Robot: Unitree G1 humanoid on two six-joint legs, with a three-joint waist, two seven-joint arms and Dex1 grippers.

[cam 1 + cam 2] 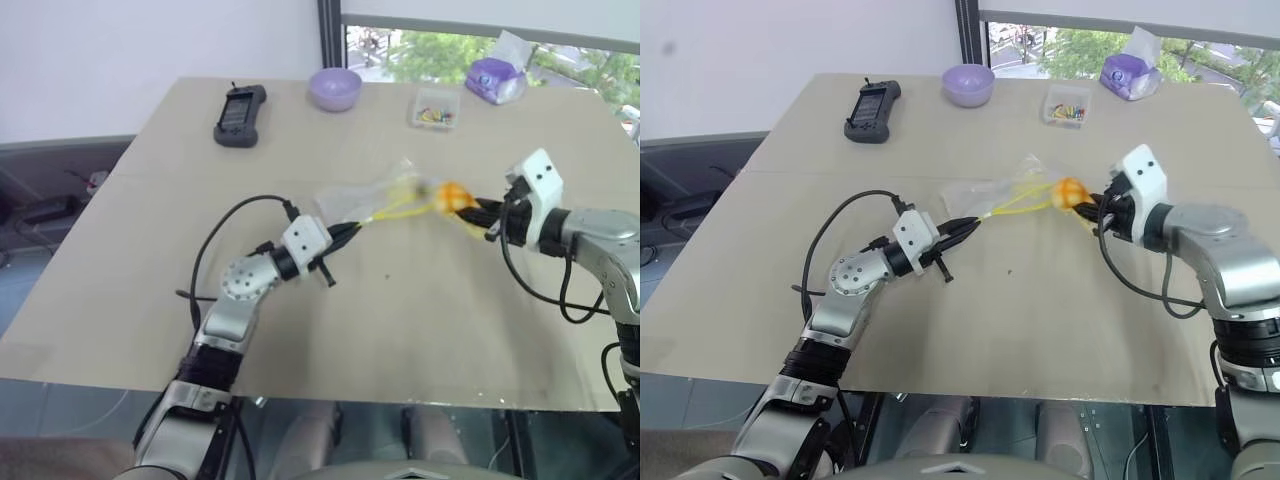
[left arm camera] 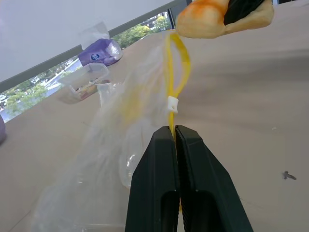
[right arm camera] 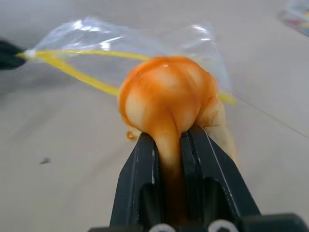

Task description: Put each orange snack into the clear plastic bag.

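The orange snack (image 3: 164, 92), a soft orange-yellow bun, is squeezed between the fingers of my right gripper (image 3: 170, 137), which is shut on it. It hangs above the table at the mouth of the clear plastic bag (image 1: 375, 197), touching the bag's yellow zip strip (image 2: 176, 63). My left gripper (image 2: 175, 129) is shut on one end of that strip and holds the bag's mouth up off the table. The crinkly bag trails from the strip toward the far side. In the head views the snack (image 1: 1070, 192) sits between the two grippers, just right of the bag.
On the beige table's (image 1: 420, 330) far side lie a black handheld device (image 1: 240, 115), a purple bowl (image 1: 335, 88), a small clear box of coloured bits (image 1: 435, 108) and a purple wrapped pack (image 1: 495, 80). A window runs behind the table.
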